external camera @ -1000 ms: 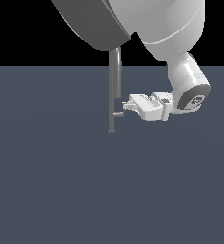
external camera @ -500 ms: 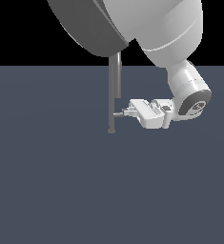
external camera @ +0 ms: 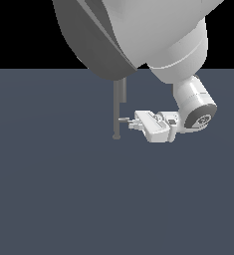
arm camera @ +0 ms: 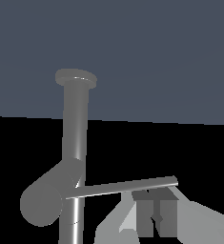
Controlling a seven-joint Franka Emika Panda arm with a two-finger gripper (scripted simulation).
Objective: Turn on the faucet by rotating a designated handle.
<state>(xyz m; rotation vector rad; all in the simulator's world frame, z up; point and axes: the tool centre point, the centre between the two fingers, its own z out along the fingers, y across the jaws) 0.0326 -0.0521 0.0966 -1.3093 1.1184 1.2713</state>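
A flat, dark blue-grey counter point(external camera: 54, 199) is carrying the scene. The faucet point(external camera: 119, 107) is standing upright on it, its small round foot resting directly on the surface.

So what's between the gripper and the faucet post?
Only the handle: in the exterior view it spans from faucet to gripper; nothing else.

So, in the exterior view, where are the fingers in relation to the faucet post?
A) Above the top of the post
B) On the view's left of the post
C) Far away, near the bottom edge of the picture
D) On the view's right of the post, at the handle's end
D: the fingers reach in from the exterior view's right, at the end of the handle that juts from the lower part of the faucet.
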